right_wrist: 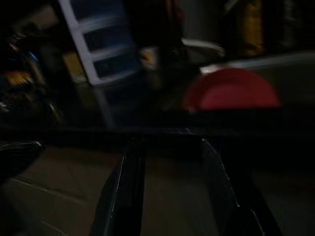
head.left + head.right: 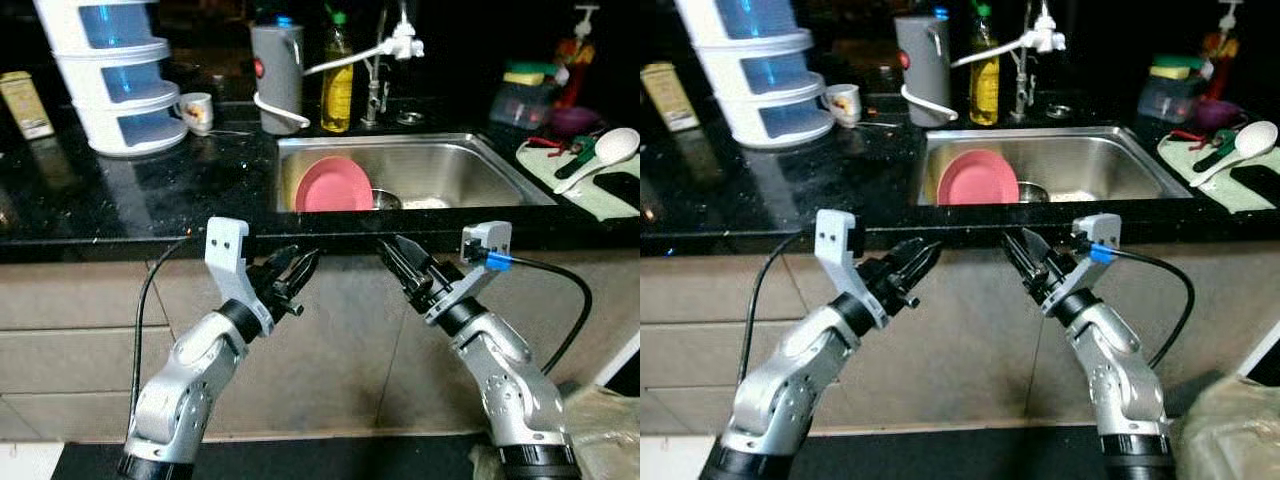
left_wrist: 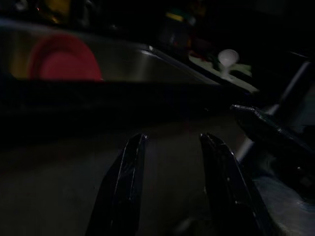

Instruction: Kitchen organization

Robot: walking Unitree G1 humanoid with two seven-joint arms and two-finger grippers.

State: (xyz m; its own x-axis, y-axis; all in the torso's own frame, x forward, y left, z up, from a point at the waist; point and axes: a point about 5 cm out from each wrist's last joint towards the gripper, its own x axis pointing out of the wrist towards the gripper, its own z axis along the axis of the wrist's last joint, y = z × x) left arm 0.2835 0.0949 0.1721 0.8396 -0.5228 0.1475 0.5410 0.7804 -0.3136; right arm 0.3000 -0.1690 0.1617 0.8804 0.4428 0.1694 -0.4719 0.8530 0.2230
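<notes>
Left eye view: pink plate (image 2: 333, 186) leans in sink (image 2: 455, 152).

Dim, murky wrist views; countertop glare

Silver jointed arms, black-fingered left pincer (image 2: 292, 275), black cables, blue connector (image 2: 497, 262).

Before me, the black speckled stone countertop (image 2: 130, 195) is polished and glossy, mirroring the white-and-blue translucent plastic drawer tower (image 2: 115, 70). The brushed stainless-steel sink basin (image 2: 470, 170) has a satin sheen; the round pink plate (image 2: 333, 186) in it looks smooth and matt. My silver arms appear as semi-gloss metal castings. My left gripper (image 2: 290, 277) and right gripper (image 2: 408, 268) have glossy black fingers.
</notes>
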